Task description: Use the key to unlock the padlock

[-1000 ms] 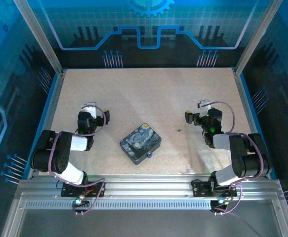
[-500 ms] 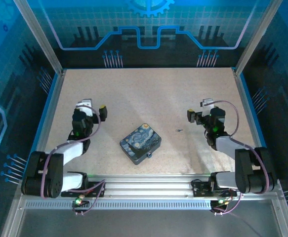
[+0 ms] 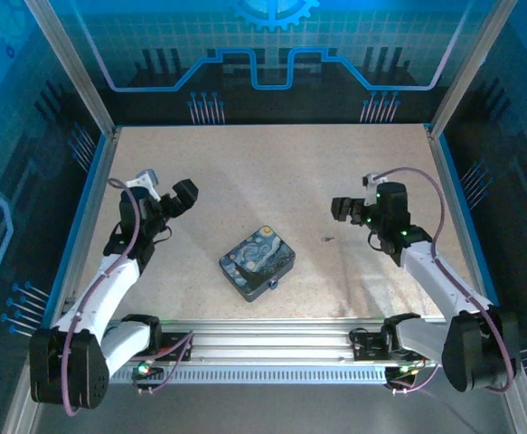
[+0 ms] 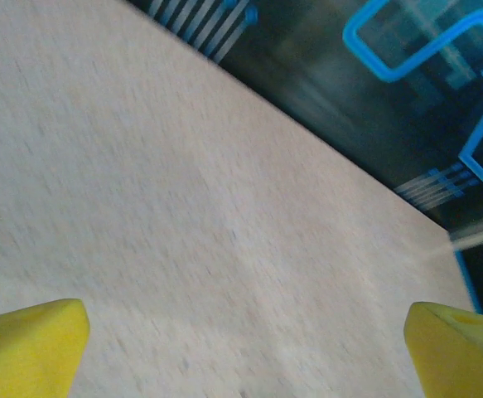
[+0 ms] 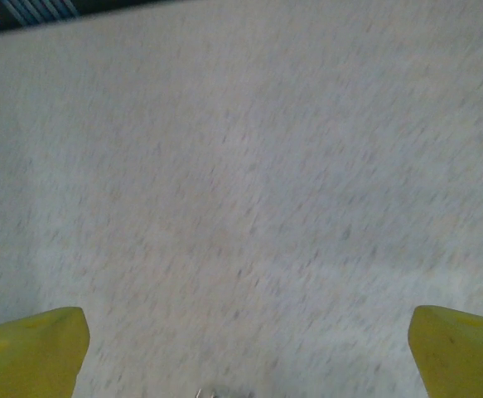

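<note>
Your left gripper [image 3: 183, 194] hangs over the left side of the table [image 3: 263, 163], with bare board beneath it. In the left wrist view its yellow fingertips [image 4: 27, 344] sit at opposite corners of the frame, so the jaws are spread wide with nothing between them. Your right gripper [image 3: 341, 209] is over the right side of the table. Its yellow fingertips [image 5: 29, 348] are just as far apart, with nothing between them either.

The starry-night tin [image 3: 257, 261] lies flat near the middle of the table, turned at an angle to the table edges. The padlock [image 3: 273, 284] is a tiny bluish thing just beside the tin's near right edge, well apart from both grippers. The key [image 3: 328, 240] is a dark speck on the board between the tin and your right gripper, nearer the gripper. The right wrist view is blurred; a small pale glint [image 5: 205, 391] at its bottom edge may be the key.
</note>
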### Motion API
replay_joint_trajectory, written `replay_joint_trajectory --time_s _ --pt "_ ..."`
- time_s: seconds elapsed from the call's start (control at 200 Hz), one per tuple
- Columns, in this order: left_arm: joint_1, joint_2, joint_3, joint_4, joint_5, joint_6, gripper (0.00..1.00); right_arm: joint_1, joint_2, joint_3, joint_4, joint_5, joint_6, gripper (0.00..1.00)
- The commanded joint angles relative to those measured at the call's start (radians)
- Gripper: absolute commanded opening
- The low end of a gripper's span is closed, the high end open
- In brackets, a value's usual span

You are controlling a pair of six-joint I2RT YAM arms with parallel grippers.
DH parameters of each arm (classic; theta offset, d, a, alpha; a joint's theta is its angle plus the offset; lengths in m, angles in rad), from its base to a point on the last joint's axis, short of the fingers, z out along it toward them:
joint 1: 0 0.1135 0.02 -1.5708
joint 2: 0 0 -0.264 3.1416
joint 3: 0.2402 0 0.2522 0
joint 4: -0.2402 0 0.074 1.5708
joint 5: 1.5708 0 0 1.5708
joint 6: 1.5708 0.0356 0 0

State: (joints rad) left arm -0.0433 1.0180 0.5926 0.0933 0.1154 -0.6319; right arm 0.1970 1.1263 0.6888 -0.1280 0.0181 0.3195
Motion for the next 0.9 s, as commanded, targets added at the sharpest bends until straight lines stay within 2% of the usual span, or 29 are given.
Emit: replay_joint_trajectory --time_s 0.0,0.2,0.37,0.54,0.675,0.895 --pt "-0.050 -0.024 -0.029 -0.110 0.161 -0.178 0.99 0.061 0.037 0.068 -0.235 0.003 0.068 0.97" --pt "-0.188 -0.064 -0.041 -0.166 0.140 -0.230 0.99 0.184 0.161 0.163 -0.389 0.086 0.065 0.80" --pt "-0.242 -0.081 -0.059 -0.179 0.123 -0.253 0.99 0.245 0.272 0.240 -0.436 0.165 0.071 0.64" --pt "-0.247 -0.099 -0.089 -0.185 0.105 -0.261 0.99 0.280 0.390 0.301 -0.466 0.214 0.078 0.59" --pt "-0.247 -0.108 -0.096 -0.195 0.096 -0.256 0.99 0.299 0.476 0.339 -0.472 0.237 0.088 0.52" --pt "-0.247 -0.107 -0.100 -0.197 0.094 -0.254 0.99 0.322 0.578 0.380 -0.473 0.256 0.099 0.48"
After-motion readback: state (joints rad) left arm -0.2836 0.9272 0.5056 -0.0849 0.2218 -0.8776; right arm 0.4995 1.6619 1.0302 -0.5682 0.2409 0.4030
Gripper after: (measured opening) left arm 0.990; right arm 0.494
